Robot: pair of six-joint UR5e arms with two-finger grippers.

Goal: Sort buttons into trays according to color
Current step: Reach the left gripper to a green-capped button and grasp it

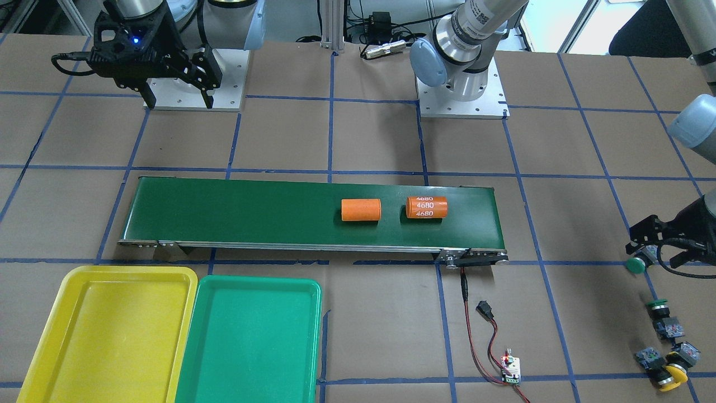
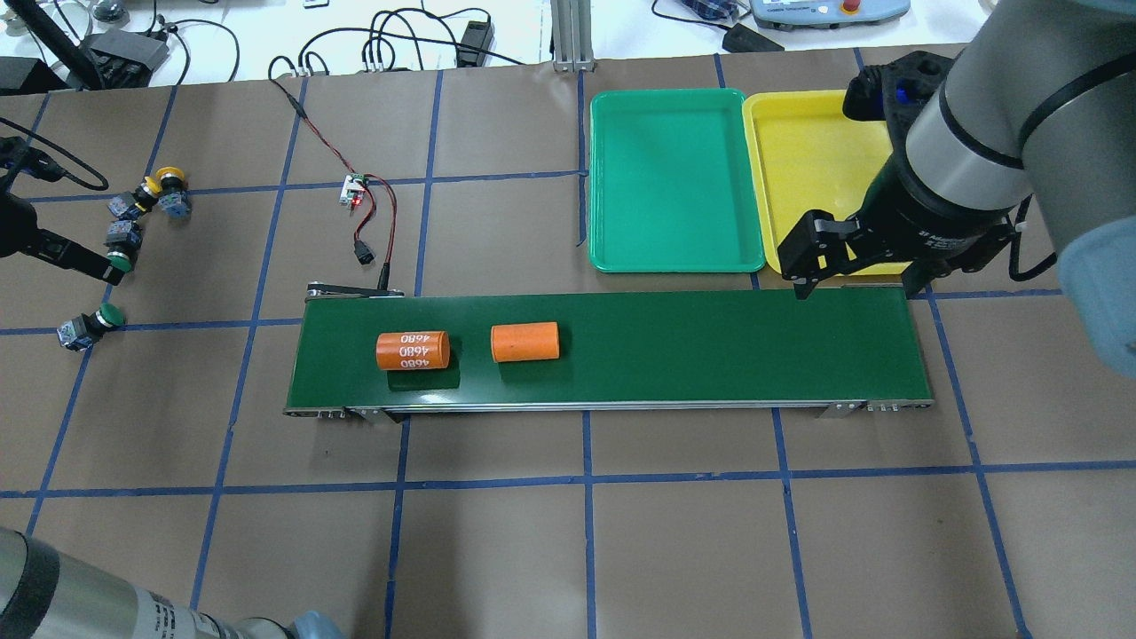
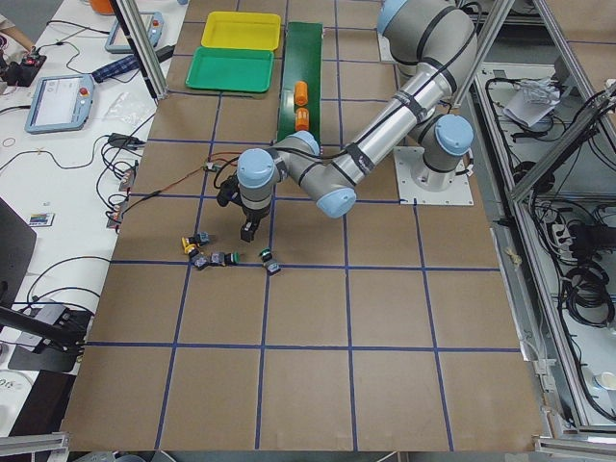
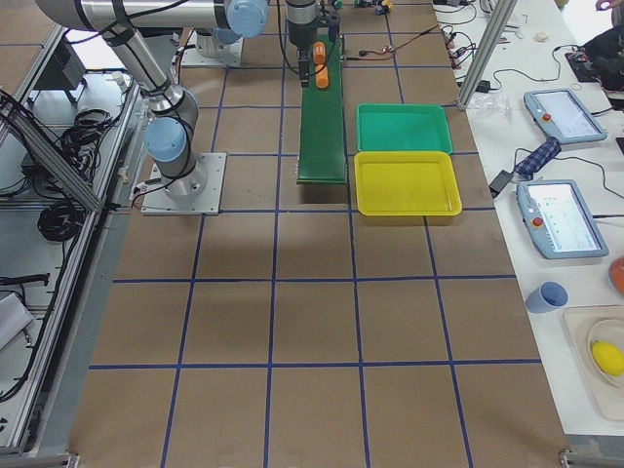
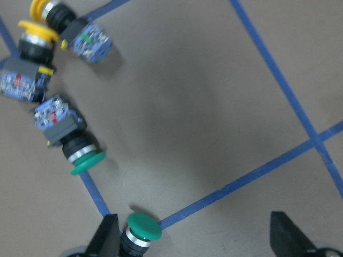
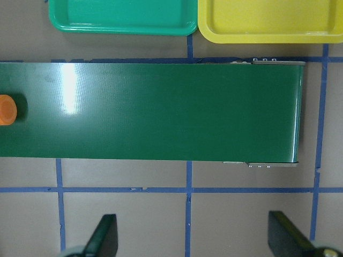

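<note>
Brown-papered table with a blue tape grid. A belt is laid across the middle, with 2 cylinders on its left half. Green tray and yellow tray are set side by side at far right, just beyond the belt, with no buttons in them yet. They are likely laid out as colour-matched drop spots.

All 4 buttons are grouped at far left, well apart from the trays. The yellow buttons and 1 green are clustered, and a lone green button lies nearer the robot.

Left gripper is held above that lone one, jaws spread wide, nothing gripped. It is probably lined up for a pick, though the button sits just beside 1 finger, not centred. Right gripper is held high near the belt's right end, jaws wide, nothing held, probably on standby by the trays.

Lone green button is seen on its side, long axis roughly left-right. Its cap is pointed right toward the belt and slightly far, with the switch body to the left.
</note>
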